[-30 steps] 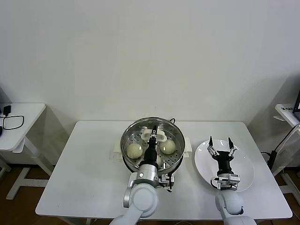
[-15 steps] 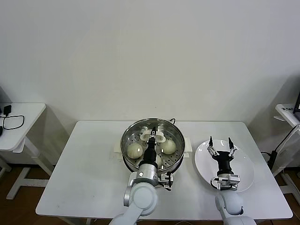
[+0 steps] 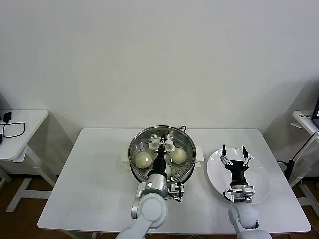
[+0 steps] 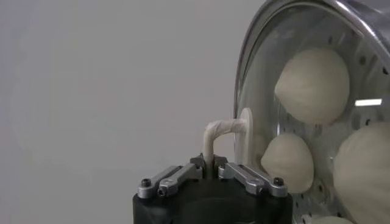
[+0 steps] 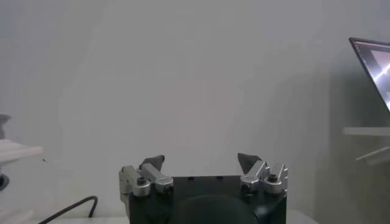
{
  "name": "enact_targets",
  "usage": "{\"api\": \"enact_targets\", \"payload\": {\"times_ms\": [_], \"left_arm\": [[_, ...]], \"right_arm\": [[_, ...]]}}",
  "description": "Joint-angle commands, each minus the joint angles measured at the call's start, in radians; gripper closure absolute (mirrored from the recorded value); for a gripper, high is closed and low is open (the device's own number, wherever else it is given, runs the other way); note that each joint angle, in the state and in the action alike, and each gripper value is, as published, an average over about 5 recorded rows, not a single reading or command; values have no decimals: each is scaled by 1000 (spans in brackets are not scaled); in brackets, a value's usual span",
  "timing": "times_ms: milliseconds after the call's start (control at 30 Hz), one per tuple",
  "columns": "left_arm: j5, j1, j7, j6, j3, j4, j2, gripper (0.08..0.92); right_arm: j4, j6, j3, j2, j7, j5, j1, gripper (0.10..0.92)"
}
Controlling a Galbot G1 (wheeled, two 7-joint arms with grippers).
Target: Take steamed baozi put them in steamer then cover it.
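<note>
Sitting on the steamer, the cover closes the pot, its clear glass showing the baozi on the perforated tray beneath. The steamer stands mid-bench, on a white base. The left hand is over the middle of the cover, right at the whitish handle; in the left wrist view the loop of that handle rises from between the hand's narrow-set fingers, which sit close about it, though whether they actually press on it cannot be told. Four buns show through the glass in that view, one beyond the handle and three nearer the hand. The right hand hangs over the white plate at the right of the bench, well apart from the steamer, fingers spread wide and holding nothing; the right wrist view shows its two tips apart.
</note>
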Motion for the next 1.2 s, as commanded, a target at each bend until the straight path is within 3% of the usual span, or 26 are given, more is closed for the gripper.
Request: {"api": "enact_targets", "payload": {"times_ms": [33, 567, 833, 933, 1033, 1133, 1200], "left_arm": [[-28, 9, -8, 1, -5, -19, -1, 678], [-92, 121, -6, 5, 10, -222, 75, 221], [-280, 250, -15, 5, -34, -441, 176, 177], [-446, 322, -86, -3, -121, -511, 200, 177], [-729, 371, -250, -34, -280, -528, 199, 177], [-1043, 380, -417, -115, -484, -464, 189, 177], [-1218, 378, -468, -188, -608, -385, 190, 177]], "right_arm": [[1, 1, 0, 0, 0, -1, -2, 203], [7, 0, -2, 1, 1, -3, 6, 203], [19, -51, -13, -15, 8, 7, -3, 203], [40, -84, -28, -32, 16, 32, -16, 203], [61, -101, -27, -47, 3, 63, -32, 203], [79, -108, -22, -56, -19, 110, -48, 203], [81, -97, -21, -60, -30, 132, -56, 203]]}}
